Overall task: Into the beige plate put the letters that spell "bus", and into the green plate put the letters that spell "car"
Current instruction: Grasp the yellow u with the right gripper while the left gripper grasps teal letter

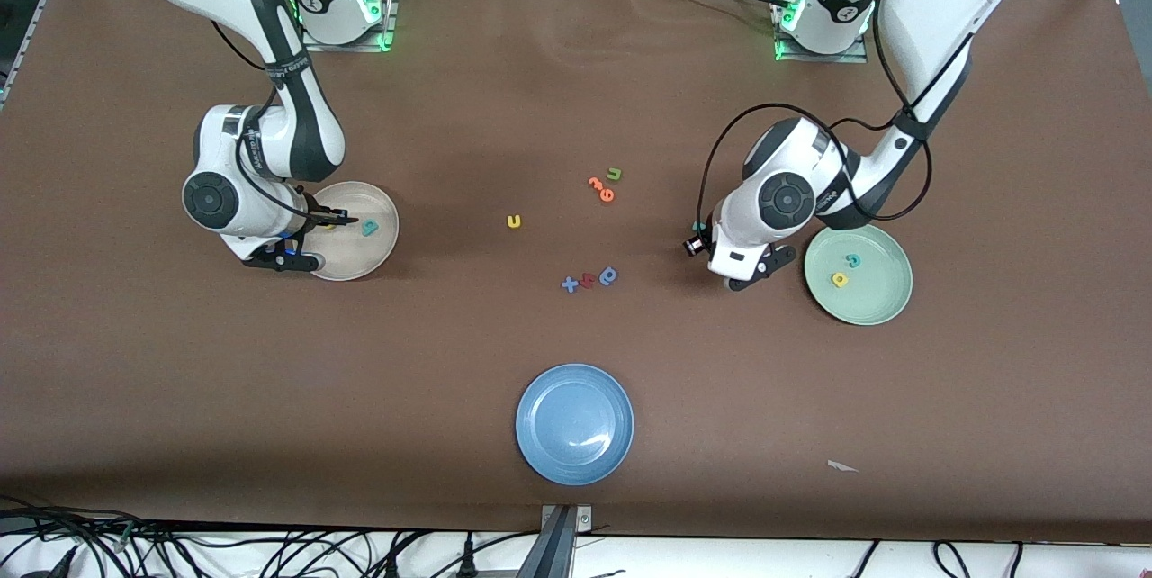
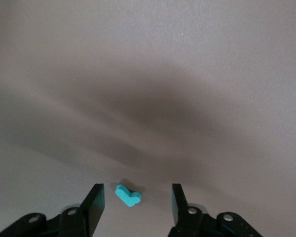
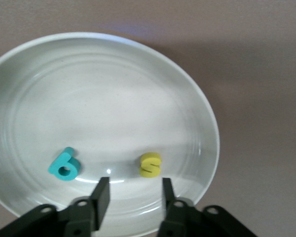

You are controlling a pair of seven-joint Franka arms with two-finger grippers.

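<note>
Right gripper (image 3: 130,195) hangs over the glossy beige plate (image 1: 382,245), fingers apart, holding nothing; foam b (image 3: 64,165) and s (image 3: 150,164) lie inside. Yellow u (image 1: 514,221) sits mid-table. Left gripper (image 2: 137,200), fingers parted, straddles the teal r (image 2: 128,195) on the matte table (image 1: 576,110) beside the green plate (image 1: 886,303), which holds c (image 1: 852,261) and a (image 1: 839,279).

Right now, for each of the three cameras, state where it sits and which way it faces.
Front view: high across the table, facing both arms' bases; shows both arms, the blue plate and loose letters.
Left wrist view: on the left arm's wrist, looking down at the bare table; the open left gripper straddles the teal r.
Right wrist view: on the right wrist, looking down into the beige plate; the right gripper stands open over the yellow s, beside the teal b.
Shared: the front view also shows the beige plate and teal b.
</note>
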